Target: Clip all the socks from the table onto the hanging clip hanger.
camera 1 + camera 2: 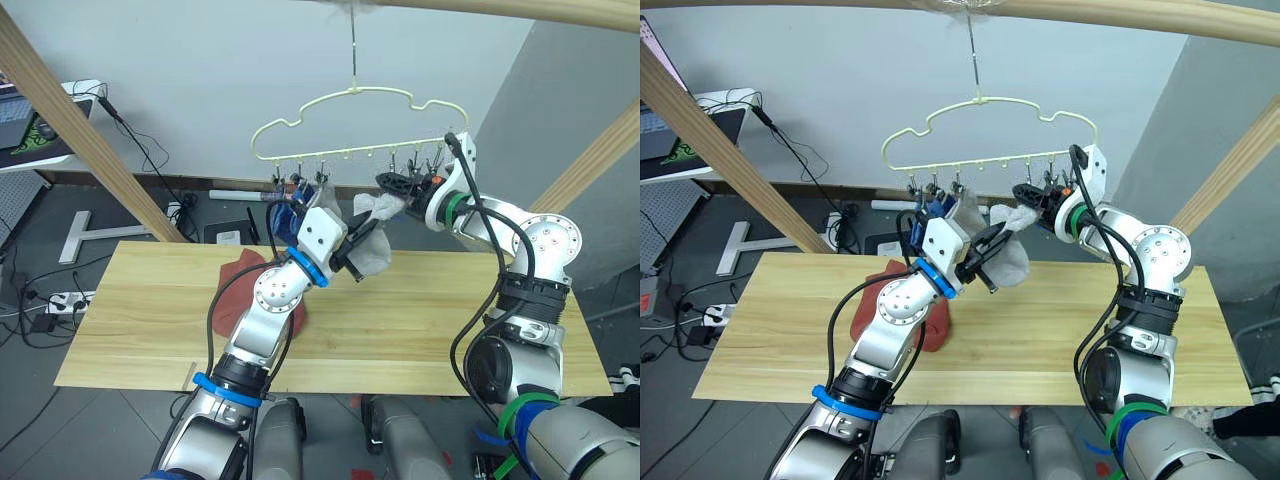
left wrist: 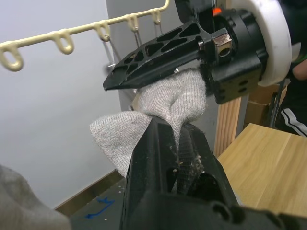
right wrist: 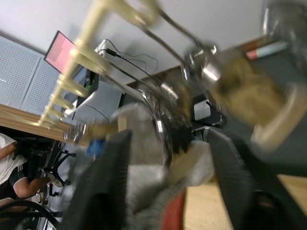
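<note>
Left gripper point(image 2: 180, 139), fingers closed, pinches a grey sock point(image 2: 158, 108) below the hanger point(image 1: 350, 125) above the table point(image 1: 420, 320), while the right gripper point(image 1: 400, 185), fingers spread, straddles the sock's upper end by the clips.

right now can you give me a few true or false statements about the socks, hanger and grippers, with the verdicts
1. The left gripper is shut on a grey sock. True.
2. The clip hanger lies flat on the table. False: it hangs by its hook above the table.
3. A rust-red sock lies on the table. True.
4. Blue socks hang at the hanger's left end. True.
5. The right gripper rests on the tabletop. False: it is raised at the hanger's clips, beside the grey sock.
</note>
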Controlling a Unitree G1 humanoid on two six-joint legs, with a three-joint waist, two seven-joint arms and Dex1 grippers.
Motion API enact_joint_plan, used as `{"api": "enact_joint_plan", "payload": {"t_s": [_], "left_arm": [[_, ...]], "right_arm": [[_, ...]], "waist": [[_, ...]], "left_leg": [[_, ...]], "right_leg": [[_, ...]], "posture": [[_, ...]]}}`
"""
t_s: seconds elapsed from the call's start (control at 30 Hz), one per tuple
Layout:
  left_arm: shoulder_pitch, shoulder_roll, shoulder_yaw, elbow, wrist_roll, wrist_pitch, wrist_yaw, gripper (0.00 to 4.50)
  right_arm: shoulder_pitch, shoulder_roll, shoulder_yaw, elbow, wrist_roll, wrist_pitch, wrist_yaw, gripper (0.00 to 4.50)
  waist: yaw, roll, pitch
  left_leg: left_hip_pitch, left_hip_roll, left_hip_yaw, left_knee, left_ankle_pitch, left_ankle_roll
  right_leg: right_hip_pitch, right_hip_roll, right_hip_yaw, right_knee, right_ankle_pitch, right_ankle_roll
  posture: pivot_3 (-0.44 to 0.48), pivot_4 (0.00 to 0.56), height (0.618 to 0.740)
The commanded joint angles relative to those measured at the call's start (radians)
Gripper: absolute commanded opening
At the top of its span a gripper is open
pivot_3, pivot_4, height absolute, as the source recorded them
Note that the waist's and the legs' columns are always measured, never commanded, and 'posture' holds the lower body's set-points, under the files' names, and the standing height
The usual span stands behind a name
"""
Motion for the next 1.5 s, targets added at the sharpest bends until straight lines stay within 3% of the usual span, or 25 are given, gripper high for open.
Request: {"api": "enact_joint_plan", "payload": {"t_s": [0.03,0.07,0.1,0.33,0.7,0.8,0.9,1.43,1.5], "left_arm": [[-0.020,-0.007,-0.008,-0.014,-0.002,-0.022,0.001,0.00],[-0.021,-0.008,-0.008,-0.013,-0.001,-0.022,0.000,0.00],[-0.023,-0.009,-0.009,-0.009,-0.001,-0.022,-0.001,0.00],[-0.024,-0.009,-0.011,0.002,-0.003,-0.025,-0.005,0.00],[0.123,0.085,0.030,-0.122,-0.025,0.028,-0.040,0.00],[0.168,0.114,0.047,-0.171,-0.037,0.055,-0.042,0.00],[0.206,0.137,0.061,-0.226,-0.052,0.076,-0.054,0.00],[0.249,0.186,0.081,-0.343,-0.080,0.156,-0.070,0.00],[0.251,0.186,0.082,-0.349,-0.081,0.161,-0.069,0.00]], "right_arm": [[-0.016,-0.013,-0.021,-0.019,0.033,-0.003,0.004,4.00],[-0.017,-0.014,-0.022,-0.019,0.034,-0.004,0.006,4.40],[-0.021,-0.019,-0.026,-0.016,0.036,-0.008,0.009,4.48],[-0.045,-0.058,-0.035,-0.012,0.052,-0.033,0.037,4.48],[0.158,-0.243,0.411,-0.296,-0.236,-0.393,0.334,4.48],[0.201,-0.221,0.440,-0.327,-0.313,-0.505,0.314,3.89],[0.223,-0.184,0.502,-0.332,-0.402,-0.597,0.289,2.84],[0.214,-0.018,0.519,-0.196,-0.583,-0.795,0.199,2.84],[0.213,-0.008,0.512,-0.183,-0.588,-0.801,0.192,2.43]], "waist": [[-0.002,0.000,0.000],[-0.004,0.000,0.000],[-0.005,0.000,0.000],[-0.012,0.000,0.000],[-0.018,0.000,0.000],[-0.019,0.000,0.000],[-0.018,0.000,0.000],[-0.004,0.001,0.001],[-0.004,0.001,0.001]], "left_leg": [[0.000,0.000,0.000,0.000,0.000,0.000],[0.000,0.000,0.000,0.000,0.000,0.000],[0.000,0.000,0.000,0.000,0.000,0.000],[0.000,0.000,0.000,0.000,0.000,0.000],[0.000,0.001,0.000,-0.002,0.000,0.000],[0.000,0.001,0.000,-0.002,0.000,0.000],[0.000,0.001,0.000,-0.001,0.000,0.000],[0.000,0.001,0.001,-0.001,0.000,0.000],[0.000,0.001,0.001,-0.001,0.000,0.000]], "right_leg": [[0.000,0.000,0.000,0.000,0.000,0.000],[0.000,0.000,0.000,0.000,0.000,0.000],[0.000,0.000,0.000,0.000,0.000,0.000],[0.000,0.000,0.000,0.000,0.000,0.000],[-0.002,0.001,0.000,0.000,0.000,0.000],[-0.002,0.001,0.000,0.000,0.000,0.000],[-0.002,0.001,0.001,0.001,0.000,0.000],[-0.002,0.000,0.001,0.000,0.000,0.000],[-0.002,0.000,0.001,0.001,0.000,0.000]], "posture": [[-0.067,0.278,0.740],[-0.067,0.278,0.740],[-0.067,0.278,0.740],[-0.074,0.282,0.740],[-0.074,0.285,0.740],[-0.064,0.289,0.740],[-0.048,0.294,0.740],[0.003,0.297,0.740],[0.003,0.297,0.740]]}}
